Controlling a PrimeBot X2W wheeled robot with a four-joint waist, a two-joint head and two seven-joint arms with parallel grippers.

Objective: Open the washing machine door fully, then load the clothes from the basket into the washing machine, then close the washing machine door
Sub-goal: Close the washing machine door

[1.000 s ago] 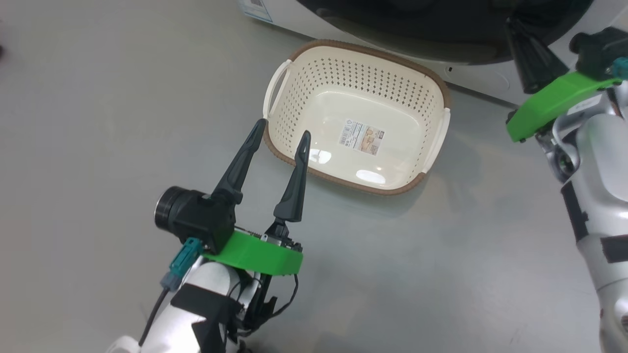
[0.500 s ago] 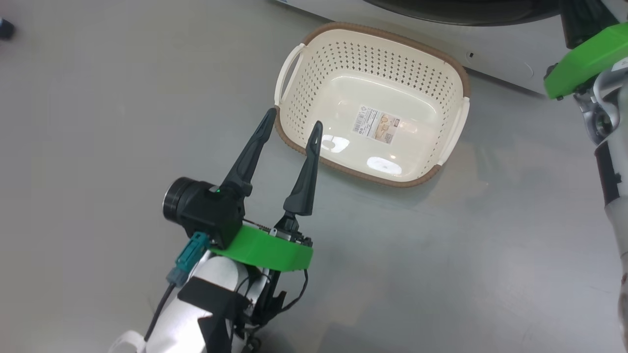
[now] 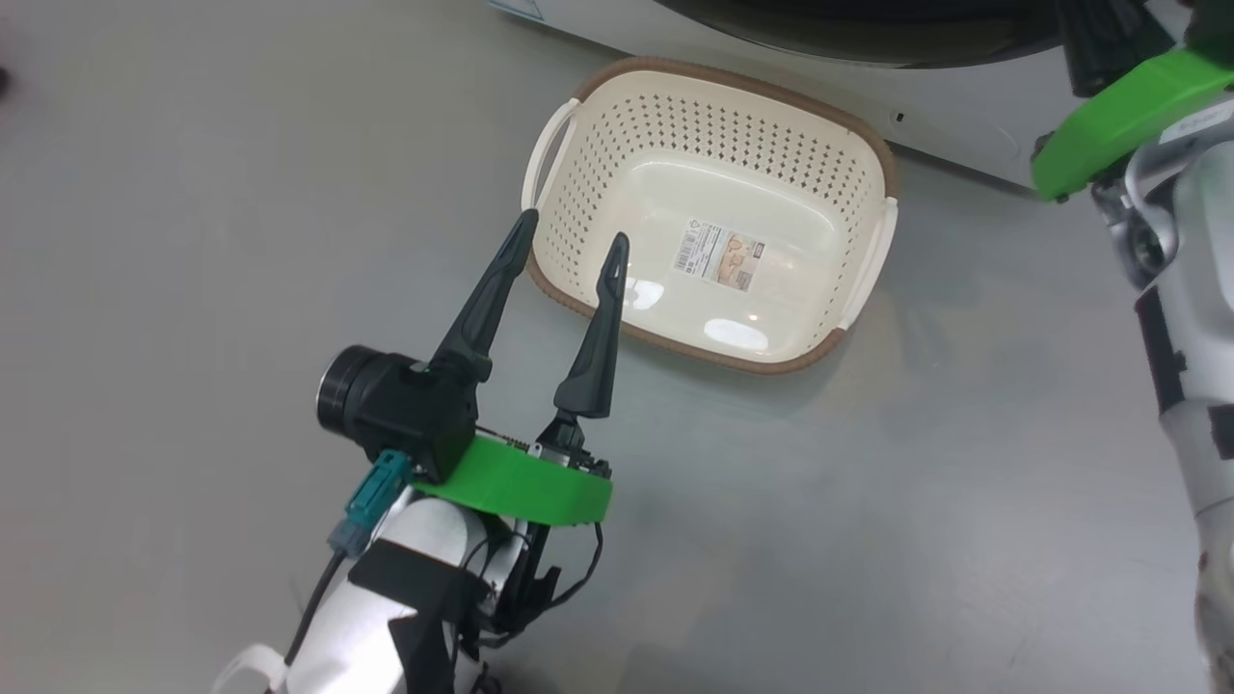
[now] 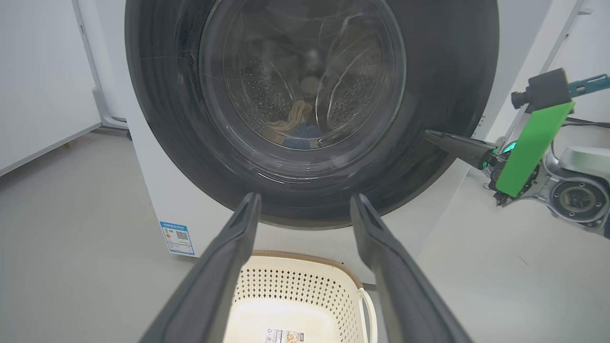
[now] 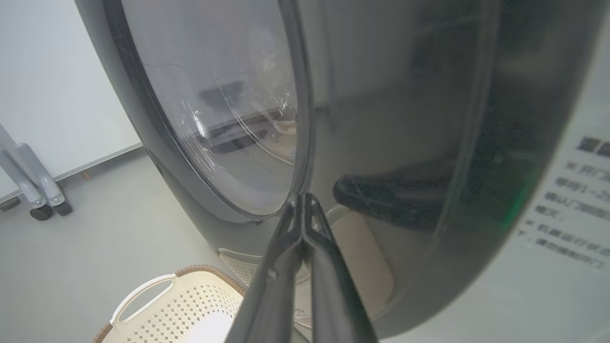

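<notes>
The basket (image 3: 675, 135) stands empty on the floor in front of the washing machine (image 4: 157, 200), with a label sticker on its floor. The washing machine door (image 4: 167, 119) lies against the machine's front. Through its glass a cream and blue piece of the clothes (image 4: 291, 121) shows in the drum. My left gripper (image 3: 574, 229) hangs open above the basket's (image 4: 290, 295) near left corner, holding nothing. My right gripper (image 5: 302, 197) is shut, its tips (image 4: 426, 133) against the lower right of the door's black rim.
Grey floor (image 3: 193, 289) spreads to the left of and in front of the basket (image 5: 181, 305). A blue sticker (image 4: 177, 237) marks the machine's lower left. Wheeled frame legs (image 5: 38, 200) stand by the white wall left of the machine.
The head view has shifted. My right gripper has moved up that view, closer to the machine. The left gripper stays open over the basket's corner.
</notes>
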